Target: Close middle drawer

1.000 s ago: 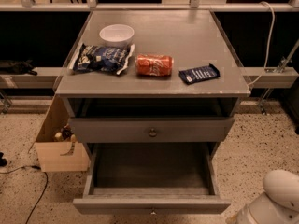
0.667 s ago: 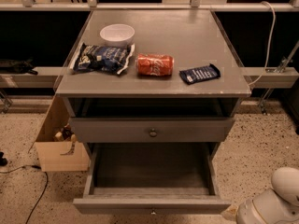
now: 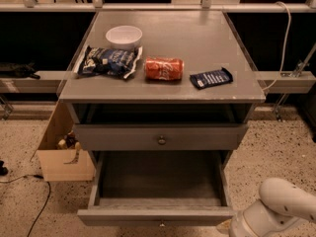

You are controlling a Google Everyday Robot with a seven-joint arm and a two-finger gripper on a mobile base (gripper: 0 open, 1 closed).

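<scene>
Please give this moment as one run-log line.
middle drawer: pulled far out, looks empty | tool: not in view | white arm: lower right, beside drawer front | status: not closed

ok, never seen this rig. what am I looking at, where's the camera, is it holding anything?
One camera, looking down at a grey cabinet; where it is mounted is unknown. The white rounded shape at lower right is the robot's arm; its gripper is out of view, so no hold shows. On top: white bowl, chip bag, red can on its side, blue packet. The middle drawer is pulled far out, empty; the drawer above is only slightly out.
</scene>
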